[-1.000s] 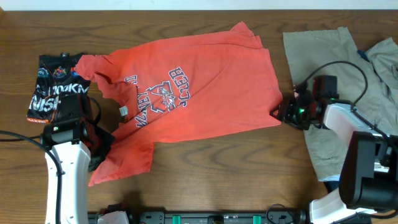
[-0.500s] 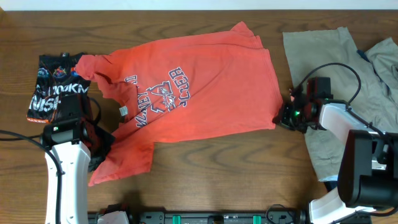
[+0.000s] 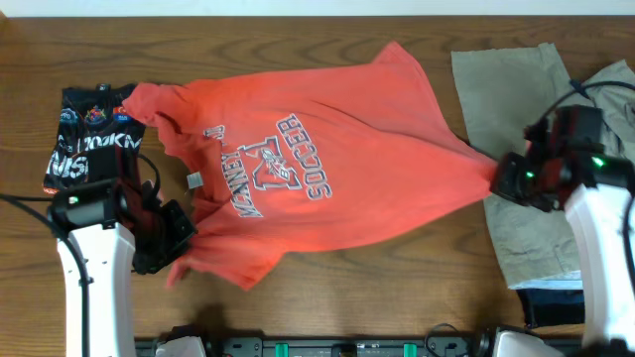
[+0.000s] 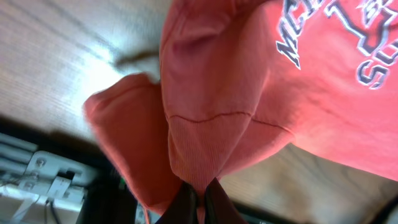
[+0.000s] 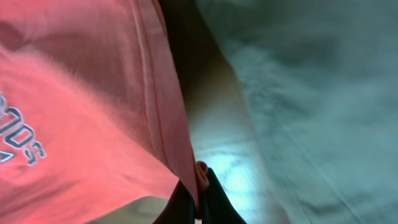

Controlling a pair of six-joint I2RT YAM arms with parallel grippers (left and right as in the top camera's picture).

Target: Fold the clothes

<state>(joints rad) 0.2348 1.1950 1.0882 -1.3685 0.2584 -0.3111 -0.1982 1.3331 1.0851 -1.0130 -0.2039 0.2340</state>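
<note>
Your left gripper [image 3: 185,241] is clamped on the T-shirt [image 3: 327,169], with no gap between the jaws. In the left wrist view, that gripper [image 4: 200,194] has a bunched fold of red cloth pinched between its fingertips. The cloth fans out from the pinch, and part of the chest print shows at the upper right.

Your right gripper [image 3: 499,179] is also closed on the T-shirt. From above, the red cloth narrows to a point right at its fingers. In the right wrist view, the gripper [image 5: 196,200] has a thin seamed edge of the T-shirt [image 5: 87,124] nipped between its fingertips. You cannot tell from this view how much cloth is inside the pinch.

The T-shirt lies across the middle of the table [image 3: 397,307], print side up, with the lettering running on a slant. It is drawn out between your two grippers, from the lower left to the right edge.

The point of cloth at your right gripper sits at the left edge of a khaki garment [image 3: 501,89], which is spread flat on the right side of the table. The right wrist view shows the khaki garment [image 5: 311,93] just beside the pinch. A dark printed garment [image 3: 84,139] lies folded at the far left, close to the T-shirt's upper left corner.
</note>
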